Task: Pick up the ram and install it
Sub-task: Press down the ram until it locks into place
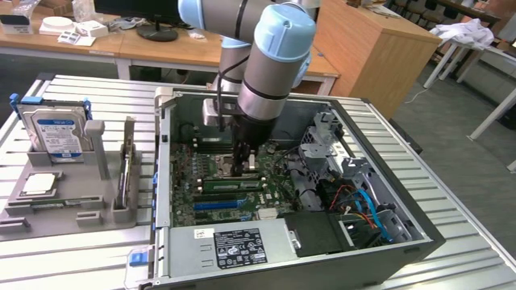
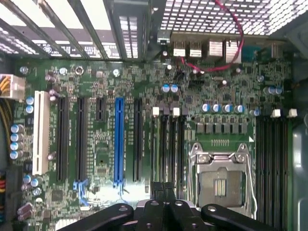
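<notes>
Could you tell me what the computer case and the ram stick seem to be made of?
The computer case looks like bare sheet metal, grey and matte, with thin folded edges. The ram stick looks like green circuit board, probably fibreglass laminate, with dark chips; it lies under the shut gripper.

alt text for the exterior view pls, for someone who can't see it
A robot arm reaches down into an open computer case, its shut gripper low over the motherboard beside a green ram stick lying in a slot. On the exterior view's left, a grey holder carries a hard drive.
</notes>
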Controlling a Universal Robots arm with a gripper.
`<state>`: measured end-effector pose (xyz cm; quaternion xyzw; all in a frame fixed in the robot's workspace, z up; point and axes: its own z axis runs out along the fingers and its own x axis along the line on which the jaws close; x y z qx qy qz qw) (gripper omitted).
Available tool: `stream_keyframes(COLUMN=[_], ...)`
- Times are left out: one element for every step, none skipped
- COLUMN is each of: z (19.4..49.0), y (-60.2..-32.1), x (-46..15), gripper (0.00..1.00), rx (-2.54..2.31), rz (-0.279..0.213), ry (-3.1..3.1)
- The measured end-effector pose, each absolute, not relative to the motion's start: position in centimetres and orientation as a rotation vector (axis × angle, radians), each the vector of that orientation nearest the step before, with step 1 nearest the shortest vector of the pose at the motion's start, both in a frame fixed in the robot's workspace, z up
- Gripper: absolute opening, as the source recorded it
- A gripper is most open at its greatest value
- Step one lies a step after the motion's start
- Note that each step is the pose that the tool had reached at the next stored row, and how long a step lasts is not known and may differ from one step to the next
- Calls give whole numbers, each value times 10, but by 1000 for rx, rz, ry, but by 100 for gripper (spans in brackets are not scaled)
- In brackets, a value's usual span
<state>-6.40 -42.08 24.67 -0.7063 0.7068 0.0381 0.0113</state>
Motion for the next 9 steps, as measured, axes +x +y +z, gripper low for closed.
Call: stream_keyframes(z=[247,247,247,247,247,247,247,247,247], y=[-421,-421,-421,-421,-421,-421,-421,-421,-421], x=[-65,-67,-68,-70,-71,-72,-74,-75,-77], gripper=[11,11,11,11,11,11,11,11,11], rx=[-2203,-2203,-2203,-2203,-2203,-2203,-2203,-2203,-2203], rz=[119,119,119,119,119,119,119,119,119], ry=[2205,2205,2205,2205,2205,2205,2205,2205,2205])
